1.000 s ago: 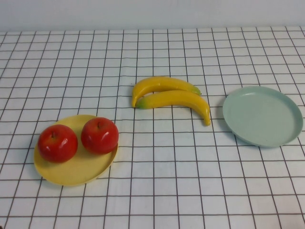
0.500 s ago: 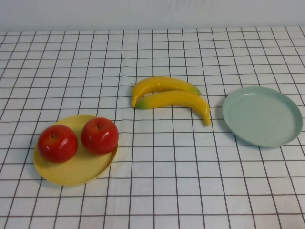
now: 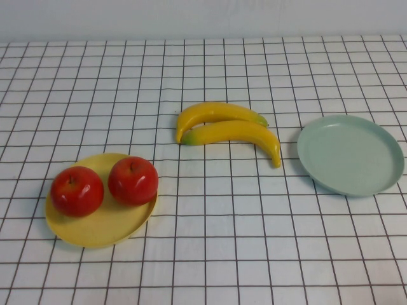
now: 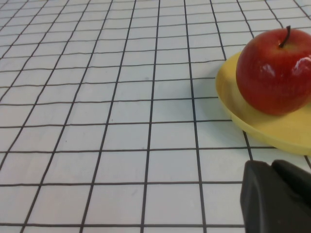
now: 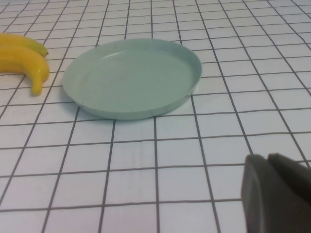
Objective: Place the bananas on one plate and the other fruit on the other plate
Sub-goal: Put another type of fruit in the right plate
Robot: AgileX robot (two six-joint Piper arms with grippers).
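Two yellow bananas [image 3: 219, 113] [image 3: 238, 133] lie side by side on the checked cloth at the table's middle, left of the empty pale green plate [image 3: 350, 154]. Two red apples [image 3: 77, 190] [image 3: 133, 180] sit on the yellow plate [image 3: 102, 229] at the front left. Neither gripper shows in the high view. In the left wrist view my left gripper [image 4: 270, 165] is shut and empty, just short of the yellow plate [image 4: 272, 131] with one apple [image 4: 274, 73]. In the right wrist view my right gripper [image 5: 268, 159] is shut and empty, short of the green plate [image 5: 131, 77]; the bananas' ends [image 5: 24, 65] show beside the plate.
A white cloth with a black grid [image 3: 216, 216] covers the whole table. A pale wall [image 3: 203, 19] runs along the far edge.
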